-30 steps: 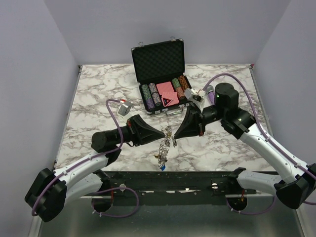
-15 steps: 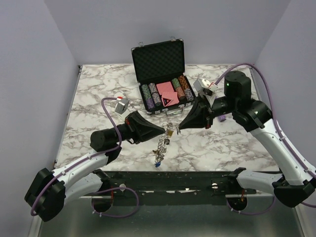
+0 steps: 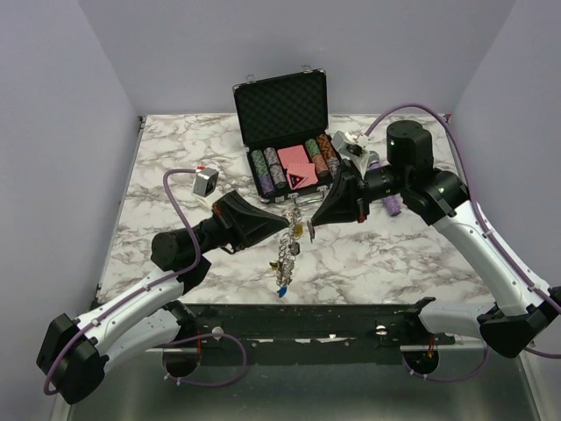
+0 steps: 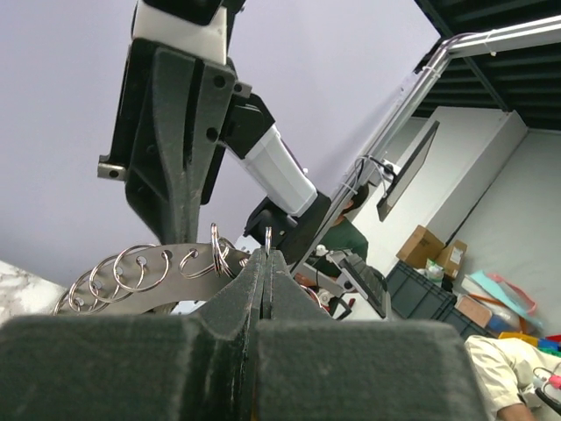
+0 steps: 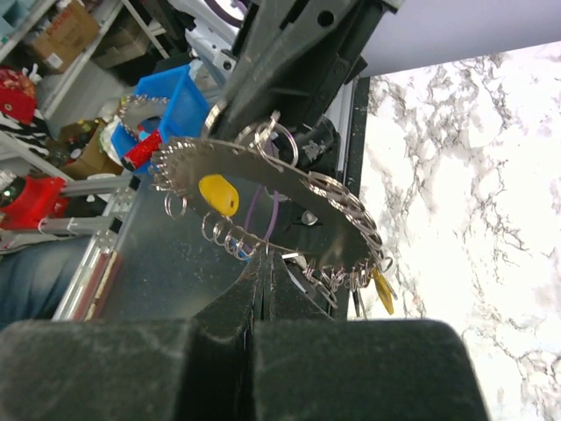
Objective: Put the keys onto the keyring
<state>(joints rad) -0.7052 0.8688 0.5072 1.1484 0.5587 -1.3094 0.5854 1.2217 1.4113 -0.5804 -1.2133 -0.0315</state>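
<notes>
The left tool point(image 4: 266, 256) is pinched tight on one small loop at the rim of the keyring point(image 5: 289, 189). The right tool point(image 5: 265, 259) is clamped on a small silver key, and the ring hangs in the air from the left tool, above the counter point(image 3: 175, 158). Both holds are thin (just a fingertip's edge on metal). If the left arm twists, a loop could slip free, and the ring with its dangling keys point(image 5: 217, 195) would swing or drop.

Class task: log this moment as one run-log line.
left gripper: shut on large silver fringed keyring | right gripper: shut on small silver key | small yellow-headed key: hanging from keyring
</notes>
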